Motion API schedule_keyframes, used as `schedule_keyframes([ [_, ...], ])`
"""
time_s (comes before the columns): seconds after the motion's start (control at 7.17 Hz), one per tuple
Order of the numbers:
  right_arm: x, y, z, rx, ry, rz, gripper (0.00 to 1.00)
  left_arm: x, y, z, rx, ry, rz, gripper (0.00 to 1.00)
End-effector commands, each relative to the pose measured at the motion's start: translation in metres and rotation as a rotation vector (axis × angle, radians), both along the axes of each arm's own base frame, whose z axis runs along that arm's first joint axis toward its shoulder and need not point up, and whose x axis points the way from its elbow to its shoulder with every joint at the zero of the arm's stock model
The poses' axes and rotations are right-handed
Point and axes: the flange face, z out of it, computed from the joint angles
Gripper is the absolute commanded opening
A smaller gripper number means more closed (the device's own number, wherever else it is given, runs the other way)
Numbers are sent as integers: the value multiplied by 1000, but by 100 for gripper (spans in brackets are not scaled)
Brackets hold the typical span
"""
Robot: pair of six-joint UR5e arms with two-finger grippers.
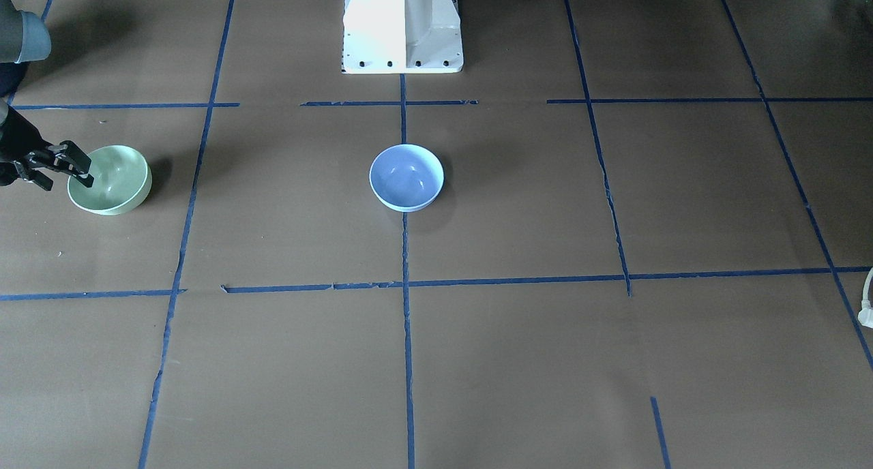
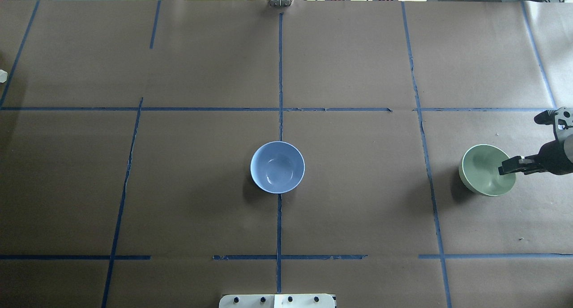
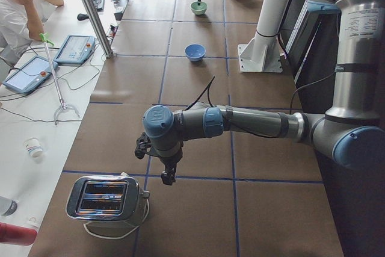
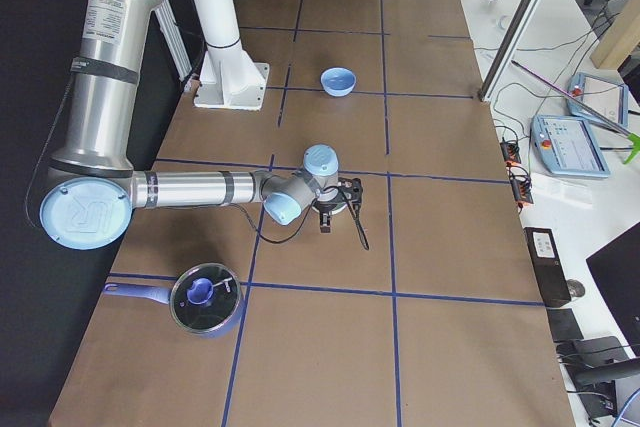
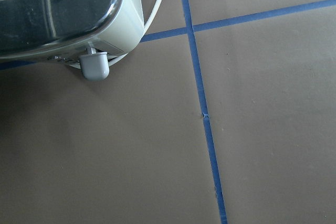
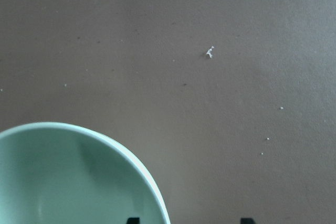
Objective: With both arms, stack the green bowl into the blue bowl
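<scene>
The green bowl (image 1: 112,183) stands on the table at my right end; it also shows in the overhead view (image 2: 483,169) and the right wrist view (image 6: 68,182). My right gripper (image 1: 68,180) is open and low at the bowl's outer rim. One fingertip (image 6: 133,220) is inside the bowl and the other is outside it. The blue bowl (image 1: 406,177) stands empty and upright at the table's middle (image 2: 277,167), far from both grippers. My left gripper (image 3: 168,176) hangs at the far left end, away from both bowls. I cannot tell whether it is open.
A steel toaster (image 3: 108,200) with its cord stands just under the left gripper (image 5: 58,9). A lidded blue pot (image 4: 205,299) sits near the right arm. The white pedestal (image 1: 402,26) is behind the blue bowl. A person (image 3: 18,4) sits beside the table.
</scene>
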Motion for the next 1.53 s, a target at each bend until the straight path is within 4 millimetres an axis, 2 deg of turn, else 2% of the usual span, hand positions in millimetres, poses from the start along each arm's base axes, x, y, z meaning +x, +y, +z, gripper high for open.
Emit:
schedule_keyframes([
  [0.0, -4, -1, -3, 4, -7, -3, 0, 0, 0, 0, 0, 0, 0, 100],
  [0.14, -4, -1, -7, 8, -12, -1, 0, 0, 0, 0, 0, 0, 0, 100],
  [0.28, -5, -1, -35, 13, -48, 11, 0, 0, 0, 0, 0, 1, 0, 100],
  [0.42, -20, -13, -82, -34, -117, 25, 0, 0, 0, 0, 0, 1, 0, 100],
  [0.56, -44, -44, -146, -80, -139, 69, 0, 0, -1, -1, 1, 6, -2, 100],
  [0.7, -86, -68, -221, -143, -156, 95, 0, 3, -1, -2, 1, 33, -5, 100],
  [0.84, -138, -74, -292, -199, -166, 108, 0, 4, -2, 0, -5, 41, -7, 100],
  [0.98, -181, -70, -354, -243, -155, 128, 0, 4, -2, 3, -12, 43, -8, 100],
  [1.12, -211, -56, -391, -274, -142, 125, 0, 4, -3, -5, -51, 45, -63, 100],
  [1.26, -251, -28, -400, -276, -120, 123, 1, 4, -5, -6, -42, 44, -72, 100],
  [1.4, -280, -12, -408, -264, -106, 167, 2, 4, -5, -2, -38, 44, -73, 100],
])
